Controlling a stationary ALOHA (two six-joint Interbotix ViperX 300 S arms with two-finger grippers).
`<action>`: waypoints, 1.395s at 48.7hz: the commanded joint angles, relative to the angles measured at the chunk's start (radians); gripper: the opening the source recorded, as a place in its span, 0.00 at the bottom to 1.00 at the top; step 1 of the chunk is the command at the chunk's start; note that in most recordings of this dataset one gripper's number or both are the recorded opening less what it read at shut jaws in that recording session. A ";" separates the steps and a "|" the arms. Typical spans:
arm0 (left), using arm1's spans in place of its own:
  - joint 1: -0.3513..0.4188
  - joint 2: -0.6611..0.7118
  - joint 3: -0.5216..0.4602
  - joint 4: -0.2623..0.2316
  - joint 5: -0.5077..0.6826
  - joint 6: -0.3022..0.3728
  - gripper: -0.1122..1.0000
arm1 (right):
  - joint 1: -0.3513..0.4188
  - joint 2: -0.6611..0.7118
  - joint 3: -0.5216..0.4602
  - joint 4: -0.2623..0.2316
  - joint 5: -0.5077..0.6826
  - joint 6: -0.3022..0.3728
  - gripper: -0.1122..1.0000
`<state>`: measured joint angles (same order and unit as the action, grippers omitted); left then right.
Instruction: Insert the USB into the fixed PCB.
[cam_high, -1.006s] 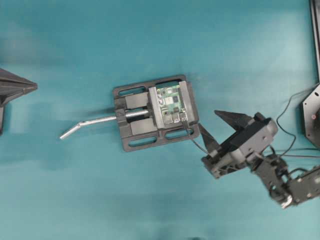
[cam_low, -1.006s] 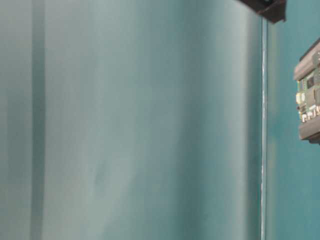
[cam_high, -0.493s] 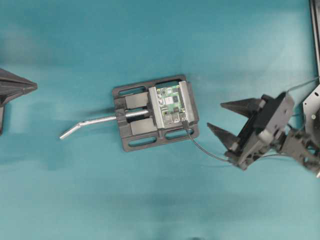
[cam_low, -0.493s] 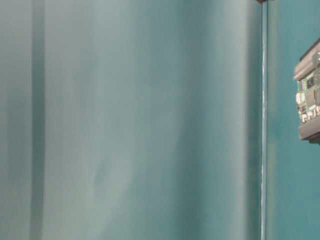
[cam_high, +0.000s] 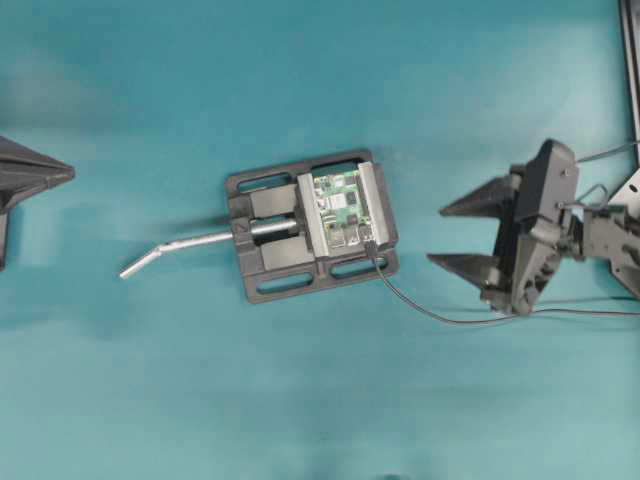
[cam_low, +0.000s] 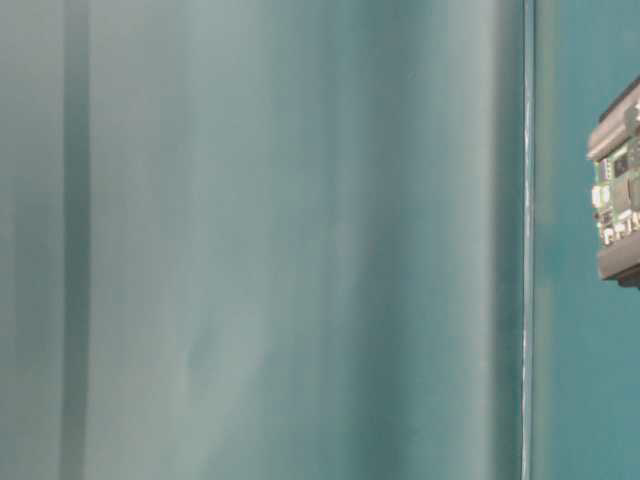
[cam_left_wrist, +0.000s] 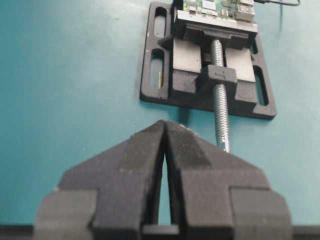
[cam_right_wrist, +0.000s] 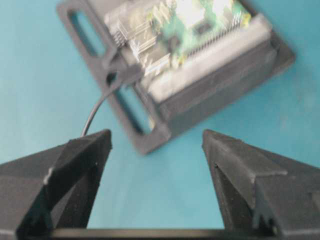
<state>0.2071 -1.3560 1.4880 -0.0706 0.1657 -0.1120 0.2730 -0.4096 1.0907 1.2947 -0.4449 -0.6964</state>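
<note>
The green PCB (cam_high: 340, 205) sits clamped in a black vise (cam_high: 270, 287) at mid-table. The USB (cam_high: 371, 248) is at the board's lower right corner, its black body against a silver port block (cam_right_wrist: 131, 42), and its thin cable (cam_high: 430, 313) trails off to the right. My right gripper (cam_high: 437, 236) hangs open to the right of the vise, apart from it, with nothing between its fingers. In the right wrist view the right gripper (cam_right_wrist: 156, 134) faces the USB (cam_right_wrist: 123, 75) and the PCB (cam_right_wrist: 197, 25). My left gripper (cam_high: 68, 173) stays shut at the far left edge, with the left gripper (cam_left_wrist: 165, 123) pointing toward the vise (cam_left_wrist: 150, 95).
A bent silver handle rod (cam_high: 185, 243) sticks out left of the vise, and its threaded screw (cam_left_wrist: 220, 112) reaches toward my left gripper. The table-level view catches only the PCB (cam_low: 618, 185) and parts of the vise jaws at its right edge. A black base and cables (cam_high: 625, 215) stand at the far right.
My right gripper has drawn back to the right, away from the vise, and turned, with its jaws wide. The USB stays at the board and its cable now lies slack on the table.
</note>
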 joint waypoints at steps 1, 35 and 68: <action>0.000 0.008 -0.028 0.003 -0.005 -0.003 0.10 | -0.072 -0.018 -0.023 -0.089 0.058 -0.002 0.80; -0.002 0.008 -0.028 0.003 -0.005 -0.003 0.10 | -0.295 -0.037 -0.040 -0.344 0.410 -0.002 0.80; -0.002 0.009 -0.028 0.003 -0.005 -0.003 0.10 | -0.296 -0.557 0.259 -0.385 0.422 0.003 0.80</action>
<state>0.2071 -1.3545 1.4895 -0.0706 0.1657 -0.1120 -0.0199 -0.9081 1.3407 0.9235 -0.0337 -0.6964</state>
